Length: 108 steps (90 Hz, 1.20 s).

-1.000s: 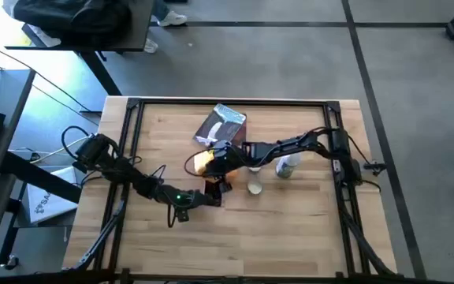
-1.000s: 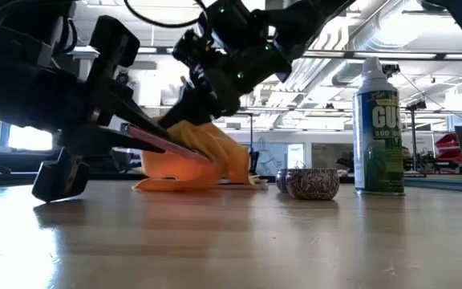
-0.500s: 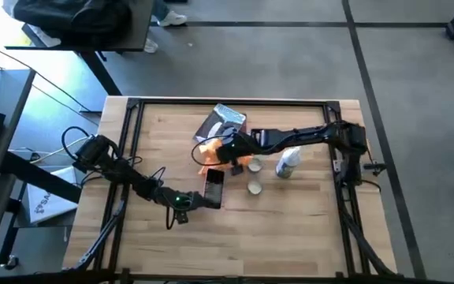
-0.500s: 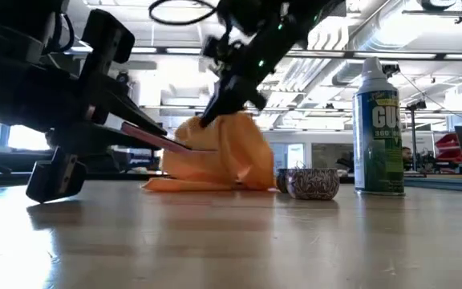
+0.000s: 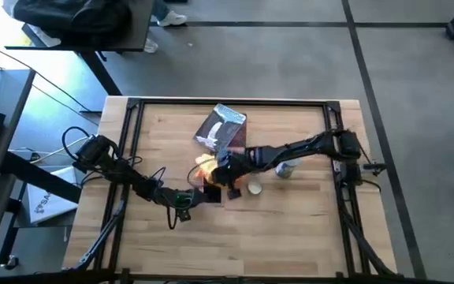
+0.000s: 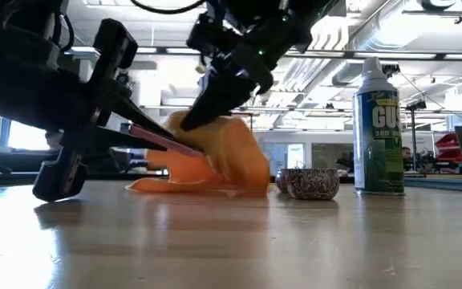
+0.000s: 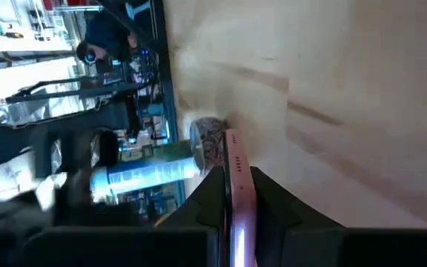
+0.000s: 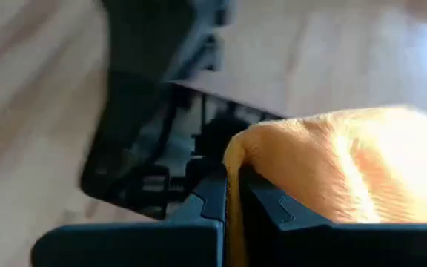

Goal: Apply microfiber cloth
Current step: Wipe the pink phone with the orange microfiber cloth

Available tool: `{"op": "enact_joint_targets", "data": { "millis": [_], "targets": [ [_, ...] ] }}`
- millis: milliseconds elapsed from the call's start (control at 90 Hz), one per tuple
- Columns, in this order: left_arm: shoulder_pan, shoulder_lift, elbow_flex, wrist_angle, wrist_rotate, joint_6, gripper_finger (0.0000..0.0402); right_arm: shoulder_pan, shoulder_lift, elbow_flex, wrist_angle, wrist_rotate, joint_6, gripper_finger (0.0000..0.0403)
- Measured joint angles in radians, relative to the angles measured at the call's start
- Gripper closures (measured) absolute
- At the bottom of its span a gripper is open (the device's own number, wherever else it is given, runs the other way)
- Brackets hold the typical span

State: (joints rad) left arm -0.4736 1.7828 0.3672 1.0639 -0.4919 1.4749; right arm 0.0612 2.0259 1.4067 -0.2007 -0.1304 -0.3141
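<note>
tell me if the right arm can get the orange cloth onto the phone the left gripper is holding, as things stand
Probably yes. The right gripper is shut on the microfiber cloth, right beside the phone clamped in the left gripper. Nothing stands between them.

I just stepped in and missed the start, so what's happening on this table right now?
The right claw is pinching the orange microfiber cloth and has it bunched up near the middle of the table. The left claw grips a flat phone-like device by its edge, holding it right beside the cloth. A spray can, a small bowl and a grey-blue packet sit nearby, untouched.
</note>
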Motion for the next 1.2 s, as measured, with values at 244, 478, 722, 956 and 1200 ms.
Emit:
{"op": "enact_joint_targets", "data": {
  "millis": [244,478,722,956,1200],
  "targets": [
    [-0.016,0.002,-0.001,0.021,-0.002,0.032,0.0385,0.098,0.009,0.001,0.026,-0.013,0.076,0.0403],
    [-0.04,0.002,-0.001,0.026,-0.014,0.054,0.0385,0.144,0.009,0.001,0.028,0.112,0.104,0.0403],
    [-0.093,0.0,-0.002,0.027,-0.044,0.093,0.0385,0.085,0.008,0.002,0.021,0.165,0.018,0.0403],
    [-0.118,0.0,0.007,0.023,-0.027,0.082,0.0385,-0.036,0.008,0.002,0.038,0.192,-0.076,0.0403],
    [-0.119,-0.001,0.017,0.025,-0.015,0.079,0.0385,-0.147,-0.002,-0.001,0.03,0.206,-0.131,0.0403]
  ]
}}
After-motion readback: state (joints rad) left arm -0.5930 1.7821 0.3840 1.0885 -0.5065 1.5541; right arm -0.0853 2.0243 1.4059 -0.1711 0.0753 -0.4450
